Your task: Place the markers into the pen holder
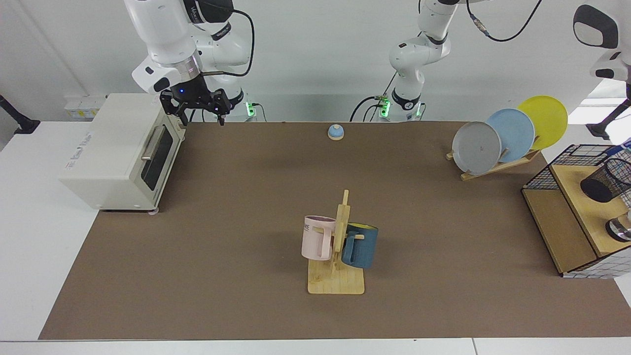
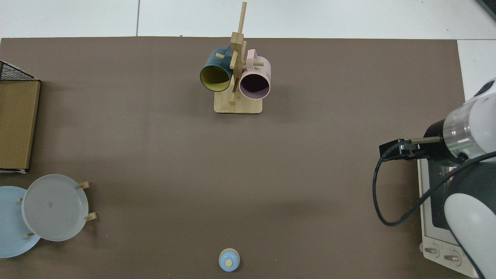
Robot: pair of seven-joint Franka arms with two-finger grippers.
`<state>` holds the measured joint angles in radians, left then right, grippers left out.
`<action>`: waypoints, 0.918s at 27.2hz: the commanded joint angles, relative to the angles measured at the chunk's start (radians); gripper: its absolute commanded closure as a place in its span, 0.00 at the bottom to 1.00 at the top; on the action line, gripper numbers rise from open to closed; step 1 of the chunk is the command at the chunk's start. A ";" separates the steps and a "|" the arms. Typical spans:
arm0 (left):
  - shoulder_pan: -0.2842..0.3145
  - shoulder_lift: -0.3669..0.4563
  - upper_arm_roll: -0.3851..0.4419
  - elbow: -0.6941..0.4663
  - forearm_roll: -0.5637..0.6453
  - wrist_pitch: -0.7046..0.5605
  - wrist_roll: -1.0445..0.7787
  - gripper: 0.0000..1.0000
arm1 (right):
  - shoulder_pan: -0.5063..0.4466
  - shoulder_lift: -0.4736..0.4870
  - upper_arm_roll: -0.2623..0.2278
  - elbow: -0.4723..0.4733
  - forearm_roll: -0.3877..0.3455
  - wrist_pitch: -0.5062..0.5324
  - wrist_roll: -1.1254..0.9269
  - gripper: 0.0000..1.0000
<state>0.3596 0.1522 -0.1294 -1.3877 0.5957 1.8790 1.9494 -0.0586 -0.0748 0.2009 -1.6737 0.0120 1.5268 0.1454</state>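
**Holder at the tabletop's edge, left end effector out of sight**

Nearest the facing camera, a wooden mug rack [image 1: 336, 276] stands on the brown tabletop [image 1: 236, 207], a pink mug [image 1: 318, 237] and a blue mug [image 1: 360, 245] hanging on it.

Further back, at the view's right edge, a wooden shelf [image 1: 567, 217] carries the black mesh holder [image 1: 605, 181], tilted, with a wire basket [image 1: 572, 160] around its back part. A small blue piece [image 1: 627, 144], perhaps a marker end, shows just above the holder at the frame's edge; I cannot tell more.

Behind that, a plate rack [image 1: 498, 165] holds grey, blue and yellow plates. At the view's left sits a white oven [image 1: 118, 153].

At the far edge lies a blue bell [image 1: 335, 131]. The right end effector [image 1: 197, 106] hovers beside the oven's top corner, fingers parted, holding nothing. The left arm [image 1: 604, 39] leaves the frame at upper right; its end effector is not visible.
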 commanded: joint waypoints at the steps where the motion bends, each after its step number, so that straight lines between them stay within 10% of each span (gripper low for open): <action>1: 0.013 0.029 -0.013 0.047 0.026 0.006 0.036 1.00 | -0.014 -0.008 0.006 0.003 0.016 -0.008 0.008 0.01; 25: 0.007 0.018 -0.012 0.042 0.024 -0.012 0.042 1.00 | -0.014 -0.008 0.005 0.003 0.016 -0.008 0.008 0.01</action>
<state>0.3603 0.1620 -0.1322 -1.3690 0.6039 1.8799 1.9770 -0.0586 -0.0748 0.2003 -1.6737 0.0121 1.5268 0.1454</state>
